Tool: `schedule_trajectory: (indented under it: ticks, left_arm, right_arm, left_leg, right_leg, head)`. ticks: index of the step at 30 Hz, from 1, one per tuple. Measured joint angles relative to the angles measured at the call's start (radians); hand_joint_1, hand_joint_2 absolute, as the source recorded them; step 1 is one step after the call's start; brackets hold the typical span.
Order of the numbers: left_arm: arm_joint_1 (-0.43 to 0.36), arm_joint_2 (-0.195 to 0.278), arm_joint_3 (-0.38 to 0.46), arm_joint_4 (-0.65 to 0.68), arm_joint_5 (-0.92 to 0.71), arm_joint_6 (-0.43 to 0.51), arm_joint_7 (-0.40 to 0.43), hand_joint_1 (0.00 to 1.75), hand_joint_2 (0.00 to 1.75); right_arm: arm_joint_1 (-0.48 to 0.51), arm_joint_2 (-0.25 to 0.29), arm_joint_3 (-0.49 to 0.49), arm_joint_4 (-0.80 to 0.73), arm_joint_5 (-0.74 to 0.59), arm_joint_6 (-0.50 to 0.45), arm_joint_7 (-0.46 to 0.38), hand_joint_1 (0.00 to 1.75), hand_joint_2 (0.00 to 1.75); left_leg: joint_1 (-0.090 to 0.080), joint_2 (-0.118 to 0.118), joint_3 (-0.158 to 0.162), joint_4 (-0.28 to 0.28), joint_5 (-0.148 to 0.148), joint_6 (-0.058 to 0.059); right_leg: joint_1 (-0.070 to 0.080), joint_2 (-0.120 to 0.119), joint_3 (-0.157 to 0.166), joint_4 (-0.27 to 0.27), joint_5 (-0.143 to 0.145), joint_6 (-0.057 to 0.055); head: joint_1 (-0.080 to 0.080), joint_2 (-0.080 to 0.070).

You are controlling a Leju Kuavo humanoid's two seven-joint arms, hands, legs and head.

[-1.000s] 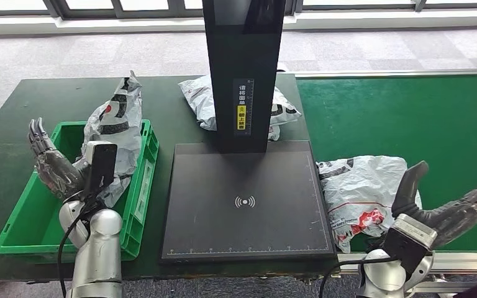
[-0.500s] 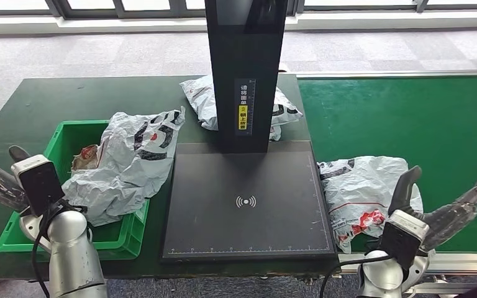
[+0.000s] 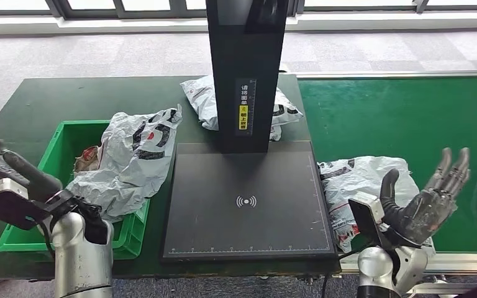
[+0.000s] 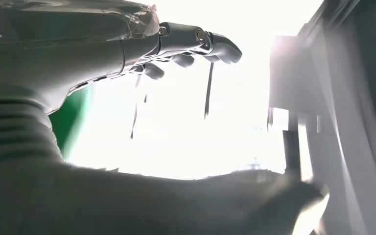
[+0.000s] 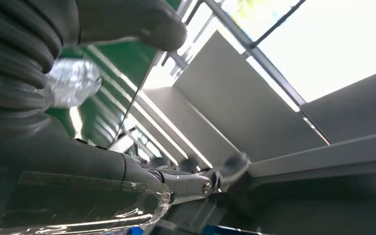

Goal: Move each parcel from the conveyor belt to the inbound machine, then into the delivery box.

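Right robot hand [image 3: 427, 202] is hovering, fingers spread and empty, over the belt [image 3: 397, 118] parcel [image 3: 354, 186] at 9 o'clock. Left robot hand [image 3: 12, 167], spread too, is holding nothing; another parcel [image 3: 133, 158] is draping the box [image 3: 62, 133] at its 3 o'clock.

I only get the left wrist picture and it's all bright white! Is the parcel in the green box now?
Observer: Partly. The crumpled grey plastic parcel lies in the green plastic crate, draped over its rim toward the black scanner plate.
Operator: Is my left hand holding it?
Observer: No. It is open, at the crate's other side, apart from the parcel.
Operator: What's next to grab?
Observer: A white plastic parcel lies on the green conveyor belt, by the open right hand.
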Motion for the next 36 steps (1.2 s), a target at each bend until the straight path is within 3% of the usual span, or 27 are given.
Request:
schedule_trajectory:
  ticks: [2,4,8,16,24,27,31,36]
  left_arm:
    - [0.006,0.007,-0.086,0.008,0.167,-0.198,-0.003,0.0,1.75]
    - [0.017,0.012,-0.133,0.013,0.196,-0.338,0.001,0.0,1.75]
    - [0.035,0.019,-0.182,0.026,0.193,-0.444,0.005,0.0,1.75]
    - [0.036,0.02,-0.201,0.046,0.18,-0.478,0.005,0.0,1.75]
    - [0.037,0.02,-0.21,0.058,0.172,-0.483,0.005,0.0,1.75]
    - [0.036,0.02,-0.215,0.061,0.167,-0.485,0.005,0.0,1.75]
    - [0.035,0.02,-0.221,0.068,0.148,-0.489,0.003,0.0,1.75]
    - [0.036,0.02,-0.223,0.078,0.134,-0.489,-0.004,0.0,1.75]
  right_arm:
    - [-0.067,0.001,-0.152,0.099,0.173,0.001,0.019,0.0,1.75]
    - [-0.114,-0.006,-0.279,0.185,0.288,0.0,0.055,0.0,1.75]
    - [-0.18,-0.03,-0.426,0.336,0.389,-0.001,0.14,0.0,1.75]
    - [-0.243,-0.071,-0.482,0.534,0.438,-0.002,0.246,0.0,1.75]
    - [-0.268,-0.1,-0.482,0.661,0.411,-0.002,0.269,0.0,1.75]
    - [-0.288,-0.121,-0.481,0.745,0.328,0.011,0.23,0.0,1.75]
    - [-0.315,-0.154,-0.479,0.869,0.123,0.143,0.078,0.0,1.75]
    - [-0.33,-0.175,-0.477,0.944,0.02,0.203,-0.016,0.0,1.75]
  left_leg:
    - [0.0,-0.003,-0.002,0.0,0.002,0.002]
    - [-0.001,-0.005,-0.003,0.001,0.003,0.002]
    - [-0.002,-0.004,-0.003,0.001,0.002,0.002]
    - [-0.001,-0.004,-0.003,0.0,0.002,0.002]
    - [-0.001,-0.004,-0.003,0.0,0.002,0.002]
    - [-0.001,-0.004,-0.003,0.0,0.002,0.002]
    - [-0.001,-0.004,-0.003,0.001,0.003,0.002]
    - [-0.001,-0.004,-0.003,0.001,0.003,0.002]
  right_leg:
    - [0.0,-0.003,0.001,0.0,0.001,0.001]
    - [-0.001,-0.004,0.001,0.0,0.002,0.002]
    - [-0.001,-0.003,-0.001,0.0,0.002,0.003]
    - [0.0,-0.003,-0.001,0.0,0.002,0.002]
    - [-0.001,-0.003,-0.001,0.0,0.002,0.002]
    - [-0.001,-0.003,-0.001,0.0,0.002,0.002]
    - [-0.001,-0.003,-0.001,0.0,0.002,0.002]
    - [0.0,-0.003,-0.001,0.0,0.002,0.002]
  head:
    - [0.0,0.0]
    - [0.0,0.0]
    - [0.0,0.0]
    - [0.0,0.0]
    - [0.0,0.0]
    - [0.0,0.0]
    - [0.0,0.0]
    - [0.0,0.0]
